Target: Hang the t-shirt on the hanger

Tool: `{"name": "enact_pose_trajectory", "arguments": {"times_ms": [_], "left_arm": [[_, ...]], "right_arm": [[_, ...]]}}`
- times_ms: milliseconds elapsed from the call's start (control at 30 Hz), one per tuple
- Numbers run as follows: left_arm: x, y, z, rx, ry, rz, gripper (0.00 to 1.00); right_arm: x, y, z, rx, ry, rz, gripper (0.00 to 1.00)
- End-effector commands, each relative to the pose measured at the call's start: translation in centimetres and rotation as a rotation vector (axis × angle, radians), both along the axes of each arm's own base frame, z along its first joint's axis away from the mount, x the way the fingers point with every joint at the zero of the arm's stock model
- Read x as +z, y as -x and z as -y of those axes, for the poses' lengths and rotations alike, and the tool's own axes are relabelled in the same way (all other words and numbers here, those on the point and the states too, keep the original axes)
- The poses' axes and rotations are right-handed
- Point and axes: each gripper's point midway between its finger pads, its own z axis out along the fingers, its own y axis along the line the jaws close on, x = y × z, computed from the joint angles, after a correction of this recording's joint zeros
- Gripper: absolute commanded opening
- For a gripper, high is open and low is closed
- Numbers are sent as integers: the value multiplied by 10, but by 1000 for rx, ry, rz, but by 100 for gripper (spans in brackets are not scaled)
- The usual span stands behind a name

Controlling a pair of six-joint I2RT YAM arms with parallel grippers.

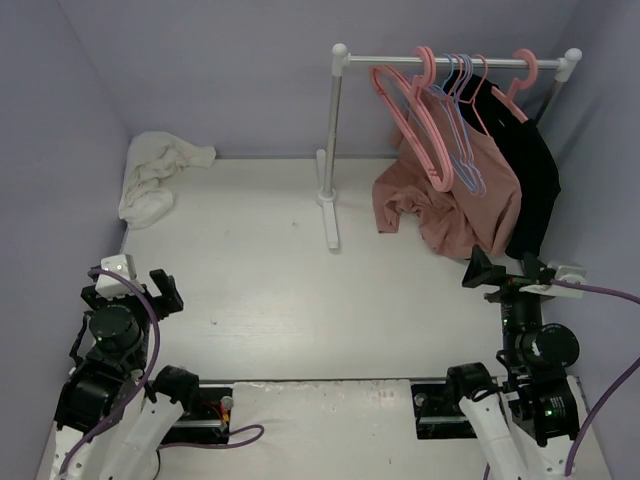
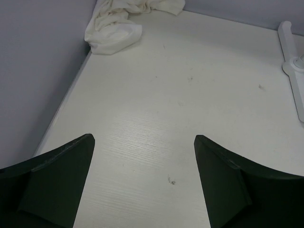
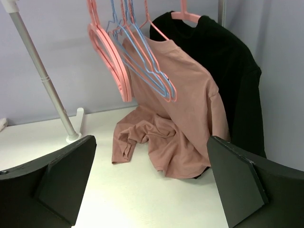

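The white t-shirt point(image 1: 157, 176) lies crumpled in the far left corner of the table; it also shows at the top of the left wrist view point(image 2: 118, 23). Its graphic is hidden. The light-blue hanger point(image 1: 462, 120) hangs on the rail among pink hangers; in the right wrist view point(image 3: 137, 50) it hangs in front of the pink top. My left gripper point(image 1: 140, 290) is open and empty above the near left of the table, far from the t-shirt. My right gripper point(image 1: 505, 270) is open and empty at the near right, facing the hanging clothes.
A white clothes rack point(image 1: 330, 140) stands at the back with its foot point(image 1: 328, 215) on the table. A dusty-pink top point(image 1: 450, 195) and a black garment point(image 1: 530, 185) hang on it, their hems on the table. Several pink hangers point(image 1: 415, 110) hang on the rail.
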Motion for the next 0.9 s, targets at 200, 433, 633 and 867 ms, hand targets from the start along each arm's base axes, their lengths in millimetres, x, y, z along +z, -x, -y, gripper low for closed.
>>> {"name": "enact_pose_trajectory", "arguments": {"times_ms": [200, 433, 633, 867], "left_arm": [[19, -48, 8, 62, -10, -83, 82], [34, -137, 22, 95, 9, -136, 82], [22, -255, -41, 271, 114, -177, 82], [-53, -354, -100, 416, 6, -382, 82]], "right_arm": [[14, -31, -2, -27, -134, -16, 100], [16, -52, -24, 66, -126, -79, 100], [1, -55, -39, 141, -143, -114, 100], [-19, -58, -53, 209, -147, -164, 100]]}}
